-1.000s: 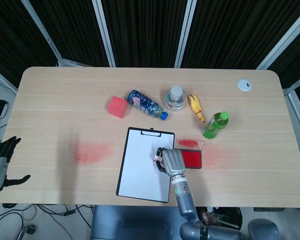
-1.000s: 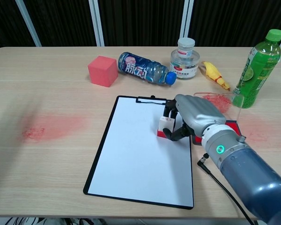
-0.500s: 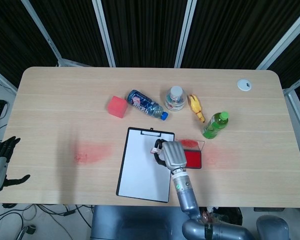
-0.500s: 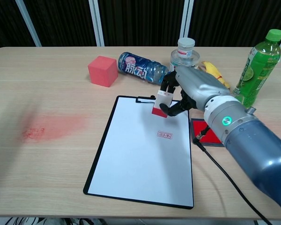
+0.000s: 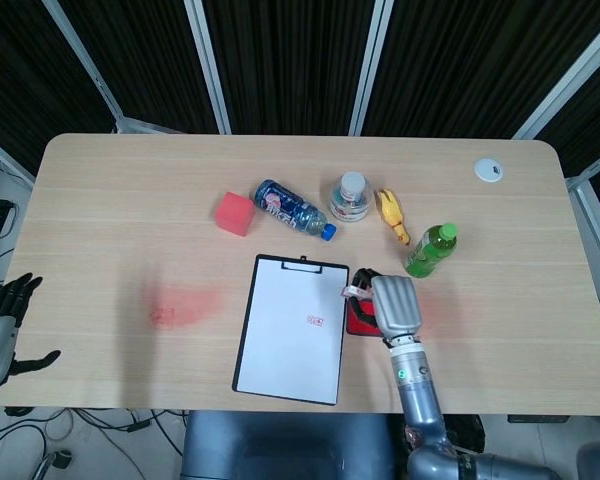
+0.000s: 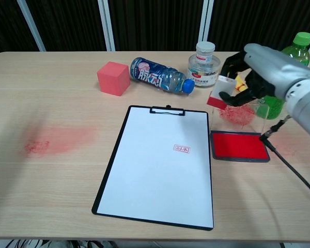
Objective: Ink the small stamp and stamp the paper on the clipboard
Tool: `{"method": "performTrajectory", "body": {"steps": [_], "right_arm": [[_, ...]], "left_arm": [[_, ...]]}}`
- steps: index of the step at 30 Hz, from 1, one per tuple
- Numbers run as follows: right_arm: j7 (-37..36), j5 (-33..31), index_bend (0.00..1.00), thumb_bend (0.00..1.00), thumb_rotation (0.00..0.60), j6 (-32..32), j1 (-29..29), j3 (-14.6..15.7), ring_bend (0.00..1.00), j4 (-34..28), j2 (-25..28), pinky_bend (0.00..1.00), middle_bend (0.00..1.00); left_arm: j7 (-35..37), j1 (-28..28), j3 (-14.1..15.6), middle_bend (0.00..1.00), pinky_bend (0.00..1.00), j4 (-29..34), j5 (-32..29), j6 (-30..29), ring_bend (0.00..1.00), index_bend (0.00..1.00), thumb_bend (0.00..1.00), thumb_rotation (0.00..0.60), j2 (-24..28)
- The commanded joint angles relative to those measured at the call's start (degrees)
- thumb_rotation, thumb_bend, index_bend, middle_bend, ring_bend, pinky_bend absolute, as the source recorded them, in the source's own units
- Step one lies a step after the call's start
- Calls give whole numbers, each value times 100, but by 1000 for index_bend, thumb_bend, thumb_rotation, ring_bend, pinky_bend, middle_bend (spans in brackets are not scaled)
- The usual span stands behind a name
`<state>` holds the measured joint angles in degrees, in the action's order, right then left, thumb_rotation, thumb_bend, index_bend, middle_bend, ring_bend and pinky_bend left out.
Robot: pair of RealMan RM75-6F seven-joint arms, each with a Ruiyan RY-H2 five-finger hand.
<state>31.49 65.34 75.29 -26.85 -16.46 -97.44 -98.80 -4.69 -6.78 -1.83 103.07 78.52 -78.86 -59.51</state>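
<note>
Already I am seeing a red mark on the clipboard's paper, so the stamping looks done, and my right hand is gripping the stamp above the ink pad, with only setting it down left.

Red cube, lying blue bottle, clear jar, yellow toy toward my surface far edge; green bottle upright right.
</note>
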Motion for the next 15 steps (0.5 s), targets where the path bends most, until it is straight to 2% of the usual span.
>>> {"method": "performTrajectory", "body": {"steps": [1, 8, 12, 15], "right_arm": [[-171, 45, 939, 634, 600, 150, 265, 206, 880, -247, 367, 902, 810], [-567, 87, 939, 616, 600, 274, 608, 480, 864, -281, 790, 873, 801], [-781, 124, 939, 587, 600, 301, 735, 601, 846, -160, 878, 761, 776], [-927, 80, 939, 580, 600, 286, 811, 654, 839, -29, 894, 722, 769]], "left_arm": [[-38, 28, 10, 0, 0, -14, 48, -68, 0, 0, 13, 600, -31], [-32, 69, 15, 0, 0, -18, 104, -155, 0, 0, 13, 600, -55], [-48, 85, 23, 0, 0, -26, 140, -188, 0, 0, 13, 600, -65], [-71, 94, 27, 0, 0, -21, 151, -202, 0, 0, 13, 600, -71]]}}
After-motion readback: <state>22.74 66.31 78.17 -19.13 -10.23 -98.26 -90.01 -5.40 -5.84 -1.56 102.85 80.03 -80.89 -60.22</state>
